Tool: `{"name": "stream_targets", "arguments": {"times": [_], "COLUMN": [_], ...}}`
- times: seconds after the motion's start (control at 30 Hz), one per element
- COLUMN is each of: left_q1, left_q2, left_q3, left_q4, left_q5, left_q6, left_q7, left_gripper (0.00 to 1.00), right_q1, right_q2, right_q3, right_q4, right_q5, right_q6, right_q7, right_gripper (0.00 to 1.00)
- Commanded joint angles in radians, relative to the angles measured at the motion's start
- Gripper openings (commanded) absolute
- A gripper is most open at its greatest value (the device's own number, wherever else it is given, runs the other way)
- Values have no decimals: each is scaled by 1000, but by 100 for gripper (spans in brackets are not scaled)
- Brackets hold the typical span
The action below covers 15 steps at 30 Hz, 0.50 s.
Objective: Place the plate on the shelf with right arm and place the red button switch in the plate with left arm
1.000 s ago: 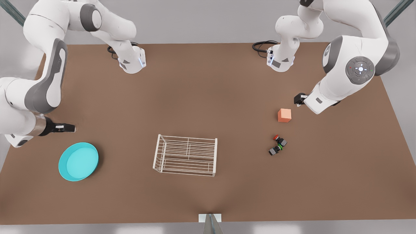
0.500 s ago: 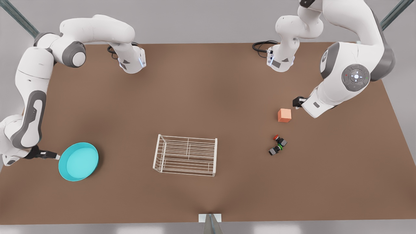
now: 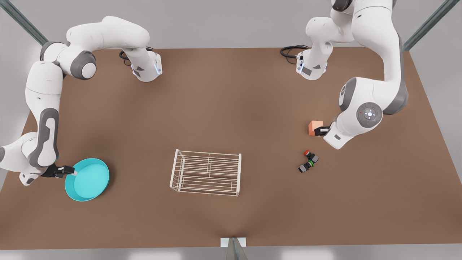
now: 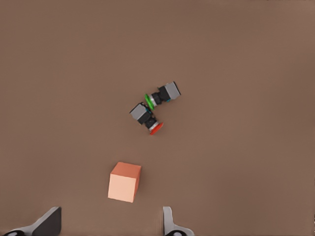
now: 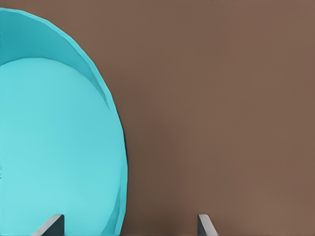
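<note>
The turquoise plate [image 3: 88, 179] lies flat on the table at the front view's left. My right gripper [image 3: 74, 172] is at its left rim, open; in the right wrist view the plate [image 5: 49, 147] has its rim running between the fingers of the right gripper [image 5: 129, 226]. The white wire shelf [image 3: 206, 177] stands mid-table with nothing on it. The red button switch [image 3: 309, 155] lies on its side at the front view's right, touching a green-capped switch [image 3: 305, 166]. My left gripper [image 3: 317, 130] hovers open beside the orange cube [image 3: 315, 127], short of the red button switch [image 4: 147, 119].
The orange cube [image 4: 125, 182] sits just ahead of the left gripper [image 4: 108, 221], between it and the green-capped switch [image 4: 162, 94]. Both arm bases stand at the table's far edge. Bare brown table [image 3: 231, 108] surrounds the shelf.
The right gripper has swung in from beside the plate to its left rim. The left arm has lowered and moved its gripper close to the orange cube.
</note>
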Motion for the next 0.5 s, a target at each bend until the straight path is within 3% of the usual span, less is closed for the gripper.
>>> {"name": "stream_targets", "arguments": {"times": [0.0, 0.07, 0.17, 0.3, 0.4, 0.47], "left_q1": [-9, -9, -9, -9, -5, 7], "left_q2": [1, 4, 29, 70, 109, 132], "left_q3": [0, 0, 0, 0, 13, 14], "left_q4": [-65, -136, -231, -320, -326, -326], "left_q5": [-18, -18, -18, -11, -5, -5], "left_q6": [238, 347, 498, 608, 650, 656], "left_q7": [-617, -695, -838, -757, -645, -646], "left_gripper": [100, 100, 100, 100, 100, 100], "right_q1": [2, 2, 2, 2, 3, 5], "right_q2": [-2, 0, -2, 0, 1, 4], "right_q3": [1, 3, 4, 7, 7, 7], "right_q4": [-3, -3, -3, -3, -3, -3], "right_q5": [10, 10, 10, 8, 8, 8], "right_q6": [0, -1, -12, -17, -17, -18], "right_q7": [-180, -180, -183, -184, -200, -209], "right_gripper": [100, 96, 63, 46, 25, 21]}}
